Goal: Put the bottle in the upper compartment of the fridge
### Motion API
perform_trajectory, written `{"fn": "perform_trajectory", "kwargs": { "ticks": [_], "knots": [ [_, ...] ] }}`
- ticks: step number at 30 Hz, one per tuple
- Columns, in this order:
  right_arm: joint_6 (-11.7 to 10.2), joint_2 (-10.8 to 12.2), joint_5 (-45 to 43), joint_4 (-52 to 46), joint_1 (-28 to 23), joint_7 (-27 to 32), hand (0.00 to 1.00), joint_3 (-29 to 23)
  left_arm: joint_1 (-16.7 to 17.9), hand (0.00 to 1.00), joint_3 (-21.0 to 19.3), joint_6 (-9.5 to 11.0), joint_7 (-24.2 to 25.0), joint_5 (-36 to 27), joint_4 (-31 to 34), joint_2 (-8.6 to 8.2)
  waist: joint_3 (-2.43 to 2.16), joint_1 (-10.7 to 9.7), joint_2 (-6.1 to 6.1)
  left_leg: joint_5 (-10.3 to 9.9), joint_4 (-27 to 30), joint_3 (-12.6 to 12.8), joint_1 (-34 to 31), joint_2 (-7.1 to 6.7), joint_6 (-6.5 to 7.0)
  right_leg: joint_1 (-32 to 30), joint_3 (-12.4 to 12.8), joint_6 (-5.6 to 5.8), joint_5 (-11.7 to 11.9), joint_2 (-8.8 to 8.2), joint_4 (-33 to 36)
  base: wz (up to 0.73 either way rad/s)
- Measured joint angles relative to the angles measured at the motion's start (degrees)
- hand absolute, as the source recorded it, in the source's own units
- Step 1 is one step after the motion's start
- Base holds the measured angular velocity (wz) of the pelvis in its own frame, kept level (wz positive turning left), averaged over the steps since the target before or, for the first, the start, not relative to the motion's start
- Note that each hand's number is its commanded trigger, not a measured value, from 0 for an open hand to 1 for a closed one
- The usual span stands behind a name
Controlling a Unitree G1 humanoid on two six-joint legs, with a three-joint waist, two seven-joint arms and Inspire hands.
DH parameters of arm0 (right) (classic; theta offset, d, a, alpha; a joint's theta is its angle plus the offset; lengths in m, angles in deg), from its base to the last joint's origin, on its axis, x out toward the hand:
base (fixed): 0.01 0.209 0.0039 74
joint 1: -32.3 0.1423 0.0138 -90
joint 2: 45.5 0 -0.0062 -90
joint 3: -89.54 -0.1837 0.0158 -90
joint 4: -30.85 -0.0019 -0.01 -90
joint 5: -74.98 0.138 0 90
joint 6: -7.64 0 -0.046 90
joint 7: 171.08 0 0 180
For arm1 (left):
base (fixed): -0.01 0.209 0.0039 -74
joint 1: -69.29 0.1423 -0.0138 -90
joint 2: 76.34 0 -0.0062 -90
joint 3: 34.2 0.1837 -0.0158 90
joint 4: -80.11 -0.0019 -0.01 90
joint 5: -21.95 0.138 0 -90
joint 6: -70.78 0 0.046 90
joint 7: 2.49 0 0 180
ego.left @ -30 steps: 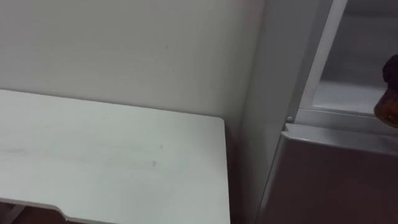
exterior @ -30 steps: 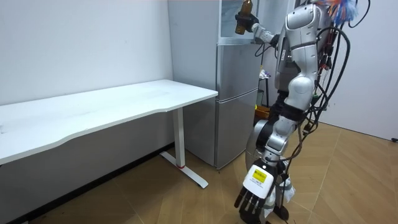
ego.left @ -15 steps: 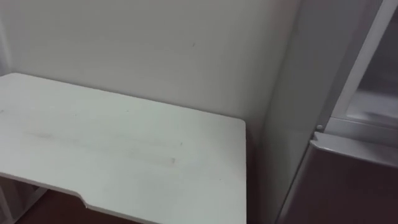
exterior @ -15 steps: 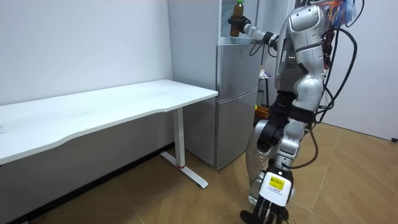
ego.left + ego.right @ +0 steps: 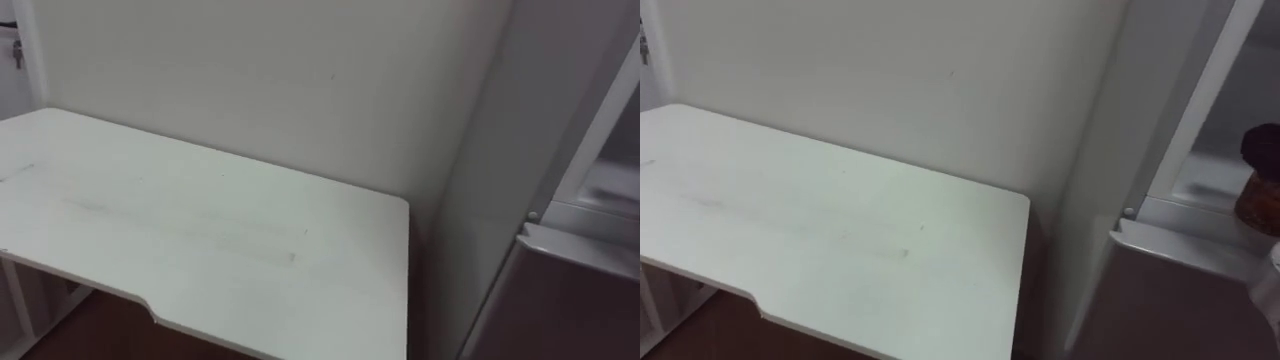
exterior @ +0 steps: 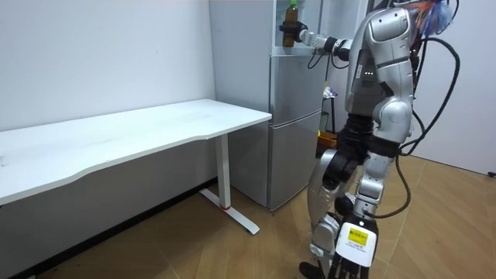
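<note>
White counter [image 5: 200, 240] lies near and left, with the grey fridge [image 5: 490, 190] at its right end. In the room view my right hand [image 6: 289, 32] is curled round the bottle [image 6: 292, 11]. The bottle stands upright, cap up, at the upper fridge opening. My left hand [image 6: 350, 246] hangs low, and I cannot tell its state. In the right eye view the bottle sits at the right edge.

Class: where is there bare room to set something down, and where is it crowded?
The white table, bordered by wall and fridge, is bare. The upper fridge opening is crowded: the right hand holds the bottle there.
</note>
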Motion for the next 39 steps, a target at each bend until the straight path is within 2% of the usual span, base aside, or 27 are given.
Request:
{"fn": "perform_trajectory", "kwargs": {
  "ticks": [7, 9, 10, 11, 16, 21, 22, 23, 24, 25, 31, 35, 39],
  "knots": [
    [-0.1, -0.4, -0.2, 1.4, 0.0, 0.2, 1.0, -0.1, 0.7, 0.0, -0.1, -0.1, -0.1, 0.7, 0.3, 0.67, -0.29, 1.3, 0.22, -0.2, 1.3, -0.8, -1.3, -0.13, -0.24, -0.4, -0.6, -0.01, 0.0, -0.02, 0.0, 0.06],
    [-0.1, -0.4, -0.2, 1.6, 0.0, 0.2, 1.0, -0.1, 1.4, 0.0, -0.1, -0.1, -0.2, 0.7, 0.5, 0.83, -0.31, 1.3, 0.29, -0.1, 1.3, -1.0, -1.3, -0.39, -0.27, -0.5, -0.5, -0.35, -0.2, -0.15, -0.1, 0.06],
    [-0.1, -0.4, -0.2, 1.7, 0.1, 0.2, 1.0, -0.1, 1.8, 0.0, -0.1, -0.2, -0.2, 0.7, 0.5, 0.94, -0.67, 1.4, 0.07, 0.0, 1.3, -1.1, -1.3, -0.59, -0.24, -0.7, -0.5, -0.62, -0.5, -0.26, -0.1, 0.05],
    [-0.3, -0.5, -0.2, 2.8, 0.7, 0.1, 1.0, 0.1, 2.1, 0.0, -0.1, -0.2, -0.2, 0.7, 0.5, 0.97, -0.44, 1.5, 0.49, 0.0, 1.3, -1.1, -1.3, -0.61, -0.21, -0.7, -0.5, -0.64, -0.5, -0.27, 0.0, 0.03],
    [-0.3, -0.5, -0.1, 8.6, 5.1, -0.5, 1.0, 0.5, 2.5, 0.0, -0.1, -0.1, 0.0, 1.2, 0.9, 1.14, -0.36, 1.6, 0.5, 0.3, 1.6, -1.8, -1.8, -0.74, -0.04, -0.4, -0.5, -0.69, -0.6, -0.04, -1.0, 0.08],
    [-1.6, -1.3, 0.0, 10.4, 5.8, -3.4, 1.0, 2.8, 2.5, 0.0, -0.1, 0.0, 0.7, 1.2, 1.0, 1.49, -0.28, 2.7, 0.59, 0.4, 1.6, -2.0, -1.7, -0.72, -0.14, 0.0, -0.6, -0.85, -0.7, 0.12, -1.2, 0.01],
    [-1.9, -1.5, 0.0, 10.9, 5.9, -3.6, 0.81, 2.8, 2.5, 0.0, -0.1, 0.0, 1.1, 1.2, 0.9, 1.52, -0.28, 3.1, 0.58, 0.4, 1.6, -2.0, -1.7, -0.71, -0.16, 0.1, -0.6, -0.85, -0.7, 0.15, -1.4, 0.0],
    [-2.2, -1.5, 0.0, 11.1, 5.9, -3.8, 0.4, 2.8, 2.6, 0.0, -0.1, -0.1, 1.5, 1.1, 0.9, 1.52, -0.27, 3.1, 0.56, 0.4, 1.6, -2.0, -1.7, -0.67, -0.17, 0.3, -0.6, -0.89, -0.7, 0.27, -1.8, 0.0],
    [-2.4, -1.5, 0.0, 11.2, 5.9, -4.0, 0.16, 2.8, 2.7, 0.0, -0.1, -0.1, 1.6, 1.1, 0.9, 1.52, -0.23, 3.1, 0.52, 0.4, 1.6, -2.0, -1.7, -0.65, -0.18, 0.4, -0.6, -0.9, -0.7, 0.31, -1.8, 0.0],
    [-2.6, -1.5, 0.2, 11.5, 5.9, -4.3, 0.0, 2.8, 2.8, 0.0, -0.1, -0.1, 1.8, 1.0, 0.9, 1.54, -0.2, 3.1, 0.52, 0.4, 1.6, -2.1, -1.6, -0.63, -0.24, 0.6, -0.6, -0.9, -0.7, 0.37, -1.9, 0.0],
    [-4.9, -2.0, 2.6, 12.8, 6.1, -4.5, 0.0, 3.9, 2.6, 0.0, -0.1, -0.1, 2.8, 0.4, 1.0, 1.9, 0.03, 3.3, 0.21, 0.2, 1.6, -1.9, -1.6, -0.32, -0.58, 0.8, -0.7, -1.01, -0.7, 0.67, -2.1, 0.0],
    [-5.7, -2.2, 2.9, 12.9, 6.1, -4.5, 0.0, 4.9, 2.0, 0.0, -0.1, -0.1, 2.8, -0.1, 1.1, 2.05, 0.32, 3.6, 0.1, -0.3, 2.1, -1.5, -1.7, 0.09, -0.93, 0.8, -0.5, -1.27, -0.8, 0.8, -2.1, -0.03],
    [-6.5, -2.2, 2.9, 13.3, 6.1, -4.8, 0.0, 5.7, 1.6, 0.0, 0.1, -0.1, 2.8, -0.1, 1.2, 2.21, 0.35, 3.8, 0.07, -0.4, 2.3, -1.4, -1.7, 0.4, -1.17, 1.0, -0.5, -1.48, -0.9, 0.98, -2.9, -0.03]
  ]
}}
